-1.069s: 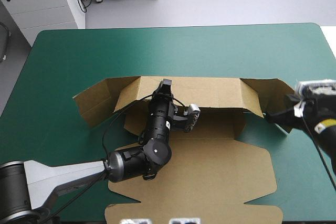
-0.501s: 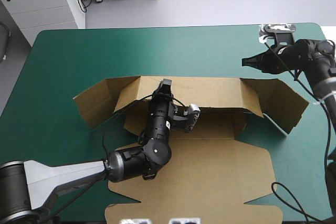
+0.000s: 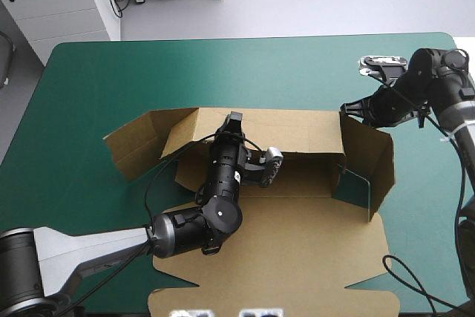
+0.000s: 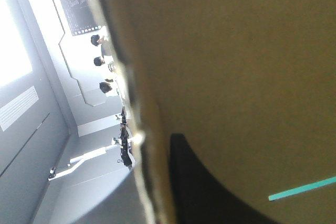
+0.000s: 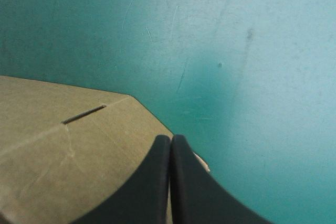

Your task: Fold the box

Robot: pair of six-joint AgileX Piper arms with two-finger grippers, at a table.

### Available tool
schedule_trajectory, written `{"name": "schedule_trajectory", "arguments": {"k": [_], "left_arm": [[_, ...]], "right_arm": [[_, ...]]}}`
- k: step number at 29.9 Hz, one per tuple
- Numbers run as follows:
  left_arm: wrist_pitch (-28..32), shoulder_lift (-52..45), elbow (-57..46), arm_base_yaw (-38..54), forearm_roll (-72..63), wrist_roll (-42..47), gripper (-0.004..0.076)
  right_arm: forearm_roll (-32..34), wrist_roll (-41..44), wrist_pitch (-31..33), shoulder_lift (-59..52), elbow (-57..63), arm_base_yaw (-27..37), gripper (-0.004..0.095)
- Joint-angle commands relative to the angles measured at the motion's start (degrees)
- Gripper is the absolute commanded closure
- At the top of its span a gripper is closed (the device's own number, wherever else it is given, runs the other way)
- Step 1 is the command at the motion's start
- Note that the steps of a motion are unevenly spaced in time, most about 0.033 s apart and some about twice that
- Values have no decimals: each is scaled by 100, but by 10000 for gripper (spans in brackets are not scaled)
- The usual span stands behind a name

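The brown box (image 3: pixel 297 235) lies open in the middle of the table, its lid flat toward the near edge and its back wall (image 3: pixel 297 131) raised. My left gripper (image 3: pixel 234 119) is shut on the top edge of that wall. In the left wrist view, board (image 4: pixel 236 51) fills the right part of the picture, with one black finger (image 4: pixel 199 182) against it and the other hidden. The right side flap (image 3: pixel 367 161) stands upright. My right gripper (image 3: pixel 347 108) is shut, its tips at the flap's far top corner. In the right wrist view the right gripper (image 5: pixel 170 140) rests on board (image 5: pixel 68 150).
The box's left side flap (image 3: pixel 130 142) lies spread outward on the teal-green cover (image 3: pixel 245 72). Bare cover runs along the far side of the table and to the right of the standing flap (image 5: pixel 236 51).
My right arm swung from the table's right edge to the far right, then came in to the flap's corner. The right flap went from spread outward to turned inward. The left arm stayed put.
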State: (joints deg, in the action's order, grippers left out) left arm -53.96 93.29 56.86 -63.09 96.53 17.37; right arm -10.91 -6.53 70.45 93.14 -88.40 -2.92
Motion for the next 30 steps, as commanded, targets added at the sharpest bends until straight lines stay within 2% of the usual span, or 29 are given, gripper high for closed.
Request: {"name": "schedule_trajectory", "arguments": {"k": [1, 5, 10, 13, 16, 24, 30], "left_arm": [[-90, -170, 72, -34, -25, 18, 731], [-127, -170, 72, -34, -25, 18, 731], [-127, -170, 72, -34, -25, 18, 731], [-130, -170, 72, -34, -25, 18, 731], [-170, -170, 72, -34, -25, 18, 731], [-265, -170, 72, -34, -54, 18, 731], [-265, -170, 72, -34, -83, 18, 731]], "right_arm": [[-105, 37, 105, -608, -150, -8, 927], [-294, 25, 105, -1076, 58, -8, 927], [-227, -210, 47, -1532, 783, -8, 927], [21, -162, -424, -1650, 1193, -8, 927], [-1, -4, -818, -1713, 1330, -8, 927], [-840, -279, -634, -1807, 1330, -8, 927], [-928, -480, -676, -2185, 1611, -8, 927]]}}
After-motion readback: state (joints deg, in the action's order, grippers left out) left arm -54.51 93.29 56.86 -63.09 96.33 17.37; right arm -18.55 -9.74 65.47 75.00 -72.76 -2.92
